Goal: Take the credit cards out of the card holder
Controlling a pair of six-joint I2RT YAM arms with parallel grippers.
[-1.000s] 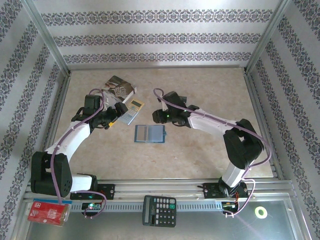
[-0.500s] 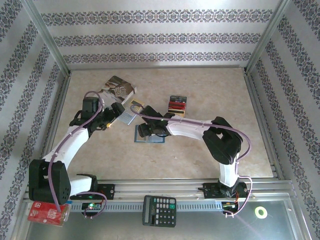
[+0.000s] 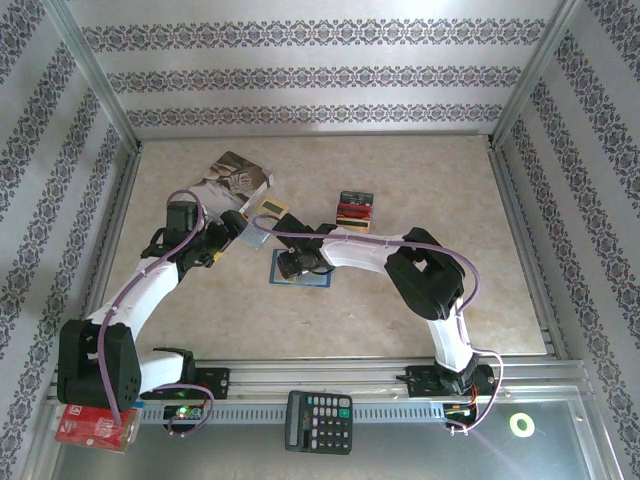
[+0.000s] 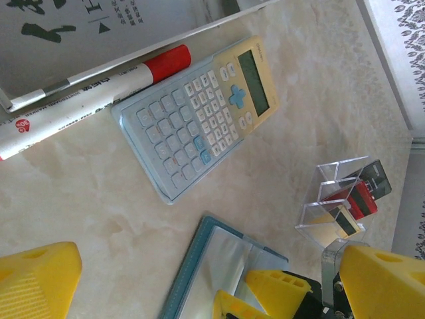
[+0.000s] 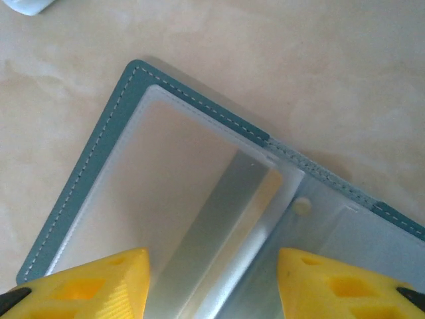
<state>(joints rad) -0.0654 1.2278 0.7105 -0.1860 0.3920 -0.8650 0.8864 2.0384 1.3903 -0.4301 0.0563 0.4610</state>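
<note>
The blue card holder (image 3: 312,279) lies open and flat at mid table, its clear inner pockets (image 5: 199,193) facing up. My right gripper (image 3: 293,263) hovers low over it, open, with yellow fingers (image 5: 93,282) either side of a pocket and nothing between them. The credit cards (image 3: 355,208), red, black and gold-tan, stand in a clear plastic rack (image 4: 332,193) right of the holder. My left gripper (image 3: 236,228) is open wide just left of the holder (image 4: 192,266), nothing in it.
A silver-gold calculator (image 4: 199,119) lies beside the left gripper, with a red-capped marker (image 4: 93,83) and a booklet (image 3: 235,175) behind it. On the near rail are a black calculator (image 3: 318,422), a red packet (image 3: 92,425) and a green ring (image 3: 521,424).
My right gripper has moved left from the card rack to over the card holder, uncovering the rack. The left gripper has shifted slightly to the left.
</note>
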